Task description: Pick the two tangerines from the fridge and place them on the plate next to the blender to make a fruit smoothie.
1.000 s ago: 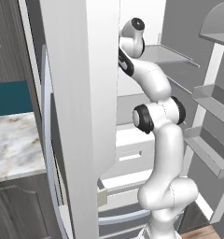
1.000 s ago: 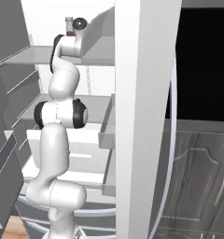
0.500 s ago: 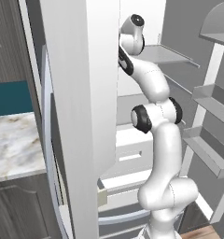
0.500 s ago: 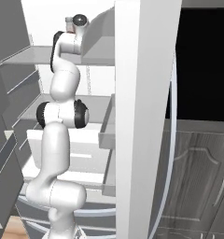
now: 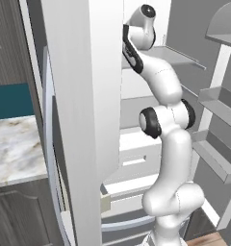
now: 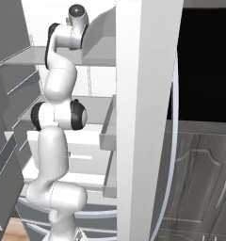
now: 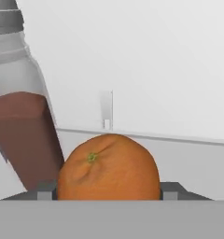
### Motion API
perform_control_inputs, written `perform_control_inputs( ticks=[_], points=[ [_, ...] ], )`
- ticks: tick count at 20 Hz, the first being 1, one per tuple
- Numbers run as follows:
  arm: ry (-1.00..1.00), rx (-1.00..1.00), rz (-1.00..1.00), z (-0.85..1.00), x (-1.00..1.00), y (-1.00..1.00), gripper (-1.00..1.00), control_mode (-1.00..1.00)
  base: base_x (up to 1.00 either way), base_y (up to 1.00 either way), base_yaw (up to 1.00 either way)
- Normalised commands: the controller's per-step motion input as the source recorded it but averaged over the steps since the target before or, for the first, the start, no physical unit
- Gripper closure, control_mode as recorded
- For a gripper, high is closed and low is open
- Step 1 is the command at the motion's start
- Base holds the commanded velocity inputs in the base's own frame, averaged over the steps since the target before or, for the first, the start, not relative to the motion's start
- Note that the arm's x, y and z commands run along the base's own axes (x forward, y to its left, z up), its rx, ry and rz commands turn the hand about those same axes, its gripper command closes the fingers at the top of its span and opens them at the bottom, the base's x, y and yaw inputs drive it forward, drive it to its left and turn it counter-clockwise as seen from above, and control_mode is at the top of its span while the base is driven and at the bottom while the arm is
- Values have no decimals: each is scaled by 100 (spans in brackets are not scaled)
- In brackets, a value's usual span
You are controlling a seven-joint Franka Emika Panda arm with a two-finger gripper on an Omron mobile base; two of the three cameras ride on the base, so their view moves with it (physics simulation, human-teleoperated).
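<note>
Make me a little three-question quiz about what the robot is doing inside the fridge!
1. True or false: the tangerine sits between the fingers.
2. What stands beside the tangerine in the hand view? A) a bottle with dark brown contents B) a banana C) an egg carton
3. Fill in: the arm reaches to an upper ____ of the fridge.

Key: 1 true; 2 A; 3 shelf.
</note>
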Motion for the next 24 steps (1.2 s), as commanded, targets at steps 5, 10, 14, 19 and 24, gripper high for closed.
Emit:
perform_control_inputs(
  ticks=[5,10,14,19,24],
  points=[
    [-45,5,0,-79,-83,-33,100,-100,0,0,0],
    [-46,11,-5,-49,-75,-28,100,-100,0,0,0],
    [-13,-3,-9,88,-100,0,100,-100,0,0,0],
    [2,-4,-1,98,-100,-4,100,-100,0,0,0],
    [15,-6,0,54,-100,-9,100,-100,0,0,0]
  ],
)
